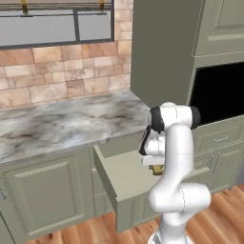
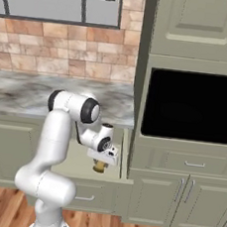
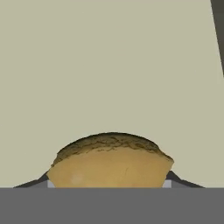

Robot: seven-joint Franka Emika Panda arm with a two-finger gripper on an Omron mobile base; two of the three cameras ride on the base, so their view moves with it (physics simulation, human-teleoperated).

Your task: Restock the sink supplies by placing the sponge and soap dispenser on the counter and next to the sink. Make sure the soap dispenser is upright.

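The yellow-orange sponge (image 3: 109, 164) lies on the floor of an open sage-green drawer (image 1: 121, 183) under the marble counter (image 1: 66, 124). My gripper (image 3: 109, 183) reaches down into that drawer, and its dark fingertips (image 3: 43, 180) press against the sponge's two sides, so it is shut on the sponge. In the base views the sponge (image 1: 158, 170) (image 2: 99, 166) peeks out just below the white hand, with the gripper (image 2: 100, 164) around it. The soap dispenser and the sink are out of view.
A tall cabinet with a dark oven opening (image 2: 191, 104) stands right of the drawer. The counter (image 2: 27, 96) runs left under a tiled wall and a window (image 1: 52, 24). The drawer's front wall (image 1: 107, 183) sticks out over the wooden floor.
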